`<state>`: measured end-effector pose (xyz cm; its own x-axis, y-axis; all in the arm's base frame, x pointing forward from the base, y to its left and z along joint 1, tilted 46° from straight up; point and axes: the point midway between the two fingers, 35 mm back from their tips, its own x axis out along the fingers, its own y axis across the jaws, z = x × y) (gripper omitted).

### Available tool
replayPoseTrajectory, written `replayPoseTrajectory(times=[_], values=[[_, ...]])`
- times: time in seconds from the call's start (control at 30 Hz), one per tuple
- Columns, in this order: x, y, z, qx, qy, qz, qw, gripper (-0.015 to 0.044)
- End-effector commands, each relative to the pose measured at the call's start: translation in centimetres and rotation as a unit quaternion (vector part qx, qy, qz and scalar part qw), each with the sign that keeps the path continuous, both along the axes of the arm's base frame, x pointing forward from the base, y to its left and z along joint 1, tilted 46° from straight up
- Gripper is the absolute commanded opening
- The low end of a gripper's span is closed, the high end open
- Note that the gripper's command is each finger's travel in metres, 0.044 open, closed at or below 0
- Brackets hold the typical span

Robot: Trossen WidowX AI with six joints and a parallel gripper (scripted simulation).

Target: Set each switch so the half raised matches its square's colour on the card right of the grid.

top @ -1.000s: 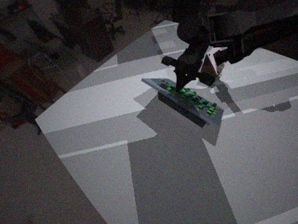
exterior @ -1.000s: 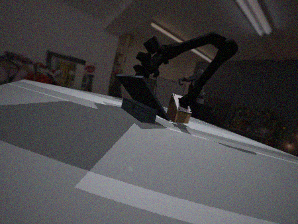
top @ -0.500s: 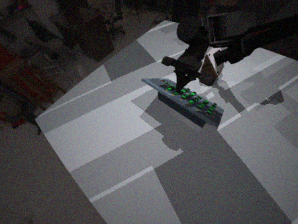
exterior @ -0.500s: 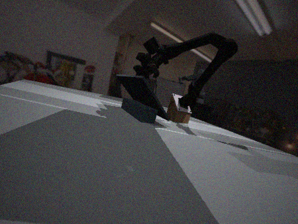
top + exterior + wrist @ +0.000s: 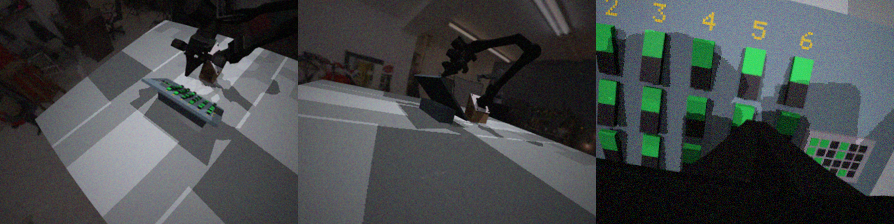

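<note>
In wrist view's lower part, closed hand [image 5: 193, 73] [image 5: 444, 75] [image 5: 753, 129], empty, hides near switches [image 5: 691, 153]; card [image 5: 839, 156] partly covered.

Panel [image 5: 155, 84] [image 5: 726, 32]: looks like smooth matt plastic, blue-grey, faint sheen at most from where I sit. Switches [image 5: 193, 102] [image 5: 653, 43]: plastic-looking, flat faces, green halves slightly satin where light lands, dark halves dull. Small card [image 5: 812, 159]: matt, paper-like or printed plastic, can't tell which. Stand under the panel [image 5: 180, 110] [image 5: 437, 110]: dark, matt, smooth sides. Arm [image 5: 504, 74] and pincer [image 5: 187, 73] [image 5: 444, 73] [image 5: 753, 129]: black, low-gloss, metal or plastic unclear. Block at the arm's foot [image 5: 208, 75] [image 5: 477, 116]: brown sides read as wood, pale top face smooth. Bench [image 5: 126, 146] [image 5: 437, 172]: smooth, matt, grey patches, right out to its edges; material unclear.
</note>
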<state>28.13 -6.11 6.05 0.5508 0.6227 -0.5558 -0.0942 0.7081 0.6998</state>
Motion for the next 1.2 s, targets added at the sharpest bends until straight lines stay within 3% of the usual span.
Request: replayPoseTrajectory(times=[0.0,1.17], values=[[-1.8,0.7,-0.9,0.005,0.003,-0.001,1.0,0.0],[1.5,4.5,-4.1,0.005,0.01,0.008,1.0,0.0]])
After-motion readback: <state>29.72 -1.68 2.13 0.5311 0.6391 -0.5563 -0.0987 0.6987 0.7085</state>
